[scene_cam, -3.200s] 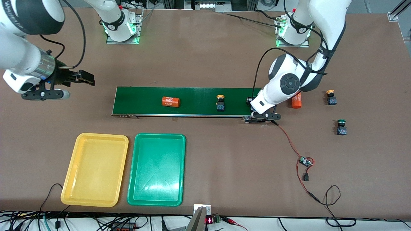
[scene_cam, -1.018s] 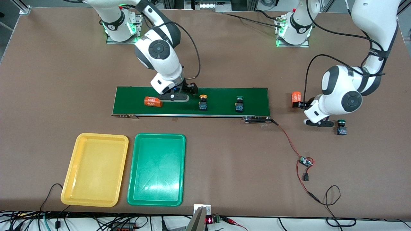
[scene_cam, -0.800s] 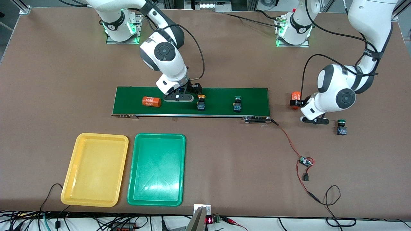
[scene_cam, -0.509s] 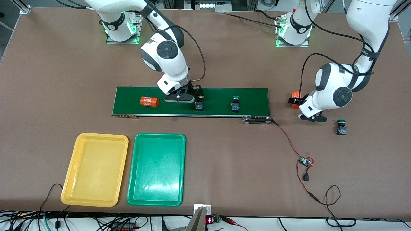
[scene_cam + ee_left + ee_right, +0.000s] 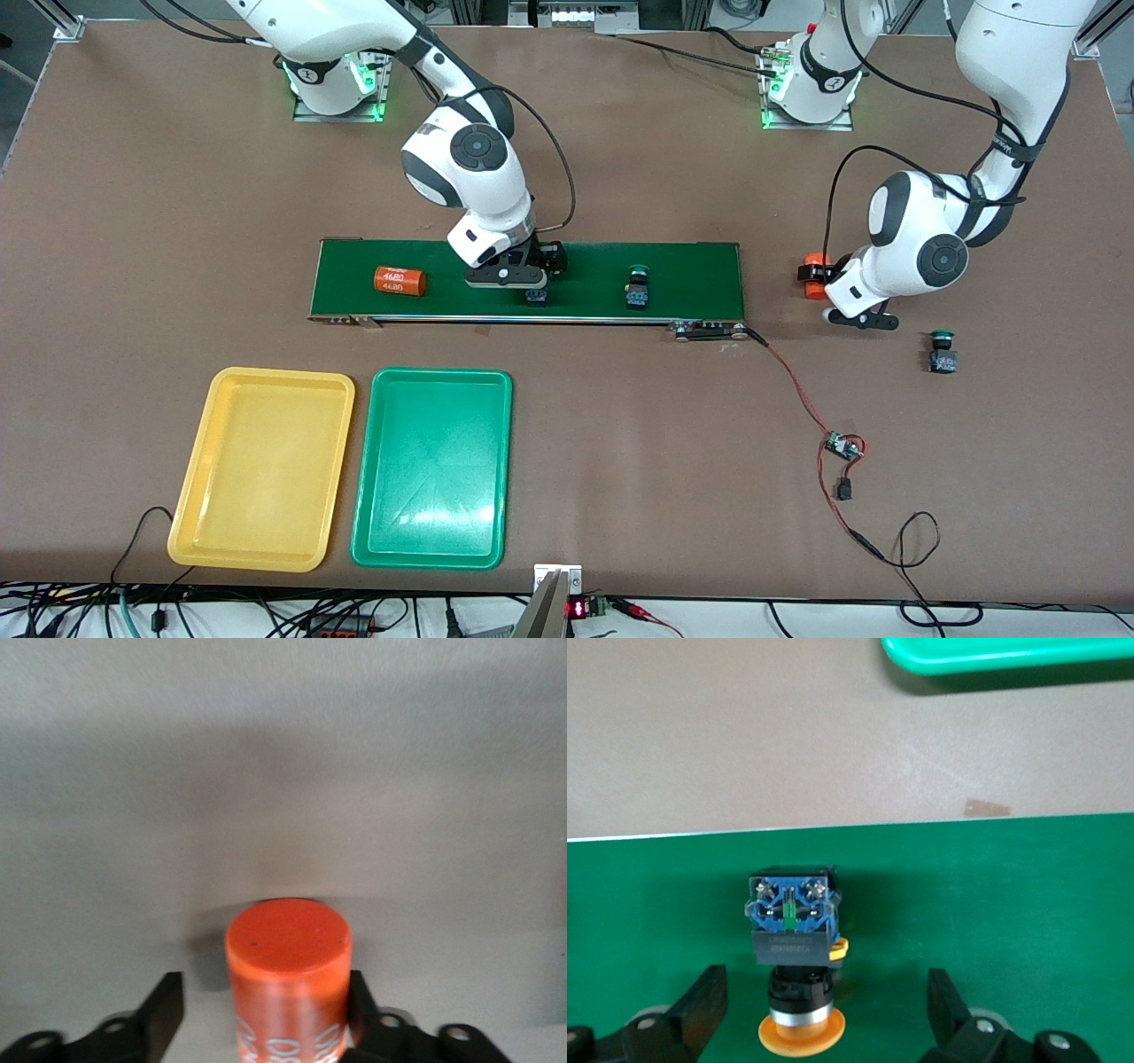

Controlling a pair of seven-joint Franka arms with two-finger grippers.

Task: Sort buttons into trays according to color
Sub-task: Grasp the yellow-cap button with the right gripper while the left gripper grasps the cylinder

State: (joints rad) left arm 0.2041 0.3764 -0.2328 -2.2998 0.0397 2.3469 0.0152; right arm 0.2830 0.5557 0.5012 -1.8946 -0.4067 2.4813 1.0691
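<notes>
A yellow button [image 5: 793,930] lies on its side on the green belt [image 5: 691,266]. My right gripper [image 5: 826,985] stands open around it, both fingers well clear of it. From the front, the right gripper [image 5: 536,282] hides most of this button [image 5: 536,297]. A green button [image 5: 636,288] rides the belt nearer the left arm's end; another green button [image 5: 943,350] lies on the table off the belt's end. My left gripper [image 5: 264,992] straddles an orange cylinder [image 5: 288,966] on the table; one finger touches it and a gap shows at the other. The yellow tray [image 5: 266,470] and green tray [image 5: 434,470] lie near the front edge.
A second orange "4680" cylinder [image 5: 399,281] lies on the belt toward the right arm's end. A red wire runs from the belt's end to a small circuit board [image 5: 842,446], and a black cable loops near the table's front edge.
The belt carried the cylinder and both buttons toward the right arm's end. My right gripper followed the yellow button and came down around it. My left gripper reached the orange cylinder and its fingers opened wider.
</notes>
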